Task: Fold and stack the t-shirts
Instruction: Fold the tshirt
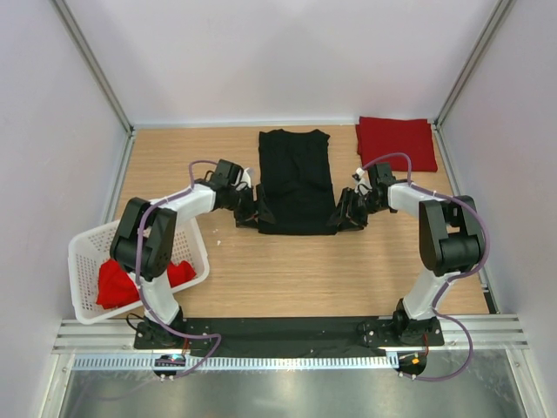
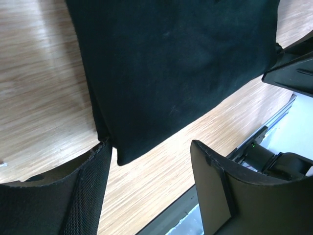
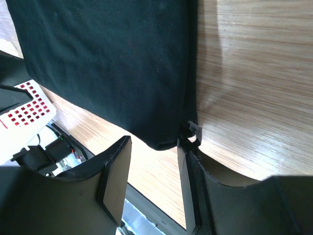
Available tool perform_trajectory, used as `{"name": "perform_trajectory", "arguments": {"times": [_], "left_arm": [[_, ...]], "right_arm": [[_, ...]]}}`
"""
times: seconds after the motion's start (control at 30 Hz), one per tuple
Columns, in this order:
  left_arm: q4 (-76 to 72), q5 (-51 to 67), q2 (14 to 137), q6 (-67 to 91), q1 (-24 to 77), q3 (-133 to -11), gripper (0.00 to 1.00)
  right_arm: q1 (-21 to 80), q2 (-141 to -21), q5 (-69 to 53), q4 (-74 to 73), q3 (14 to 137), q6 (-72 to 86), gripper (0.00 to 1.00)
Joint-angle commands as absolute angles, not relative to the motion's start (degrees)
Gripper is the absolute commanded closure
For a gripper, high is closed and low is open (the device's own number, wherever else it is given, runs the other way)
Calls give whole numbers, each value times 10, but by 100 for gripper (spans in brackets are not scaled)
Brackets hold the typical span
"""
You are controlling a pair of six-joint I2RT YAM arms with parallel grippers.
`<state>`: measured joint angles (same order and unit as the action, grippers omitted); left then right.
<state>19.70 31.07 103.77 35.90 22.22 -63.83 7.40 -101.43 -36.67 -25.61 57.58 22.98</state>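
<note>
The black t-shirt (image 1: 296, 178) lies flat mid-table, folded into a long strip. My left gripper (image 1: 248, 216) sits low at its near-left corner. In the left wrist view the left gripper (image 2: 150, 147) is open, the shirt (image 2: 171, 63) corner beside one fingertip and bare wood between the fingers. My right gripper (image 1: 348, 213) is at the near-right corner. Its jaws (image 3: 154, 142) stand open, and the shirt (image 3: 107, 63) corner reaches just between the fingertips without being pinched. A folded red t-shirt (image 1: 396, 142) rests at the back right.
A white lattice basket (image 1: 87, 252) stands near the left front, partly off the wood, with crumpled red shirts (image 1: 117, 283) inside. White walls close the table's left, back and right sides. The black base rail (image 1: 287, 331) runs along the near edge.
</note>
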Motion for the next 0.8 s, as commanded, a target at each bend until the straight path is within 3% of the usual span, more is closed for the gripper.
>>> {"name": "perform_trajectory", "arguments": {"times": [0.0,0.77], "left_arm": [[173,308,1034,336,226,-667,34],[161,323,1056,333,236,-655,39]], "right_arm": [[75,-1015,-363,-256,587,216,51],[76,-1033,-380,-224,589,241,52]]}}
